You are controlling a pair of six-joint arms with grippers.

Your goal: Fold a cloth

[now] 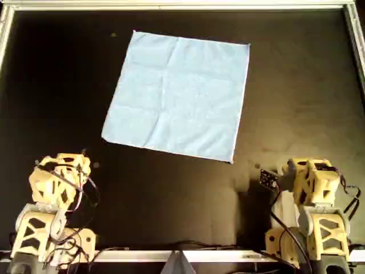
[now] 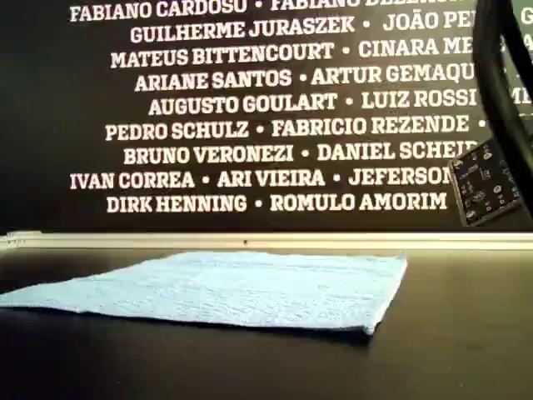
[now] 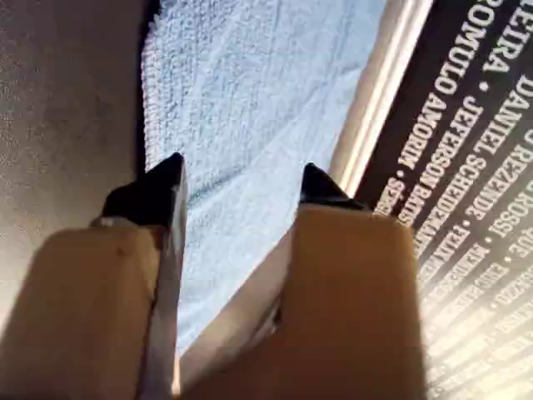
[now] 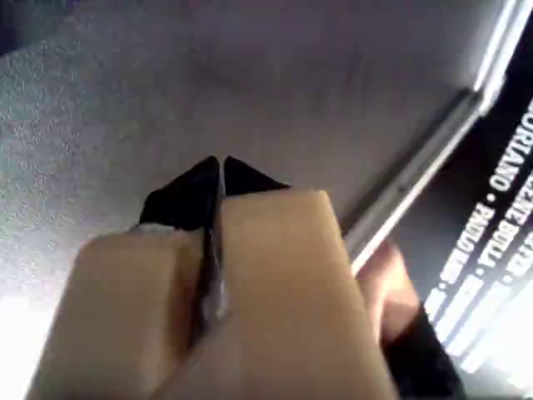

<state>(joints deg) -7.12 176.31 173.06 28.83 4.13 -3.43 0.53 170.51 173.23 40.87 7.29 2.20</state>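
The light blue cloth lies flat and spread out on the black table, turned a little, with faint crease lines. It also shows in the exterior view, lying low and flat. In the first wrist view my first gripper is open and empty, held above the table with the cloth ahead of its jaws. In the second wrist view my second gripper is shut on nothing, over bare table, with no cloth in sight. Two tan arms stand at the near corners, apart from the cloth.
A pale rail borders the table's far edge, and a wall with white names stands behind it. A small circuit board sticks out from the arm at the overhead view's right. Cables lie along the near edge.
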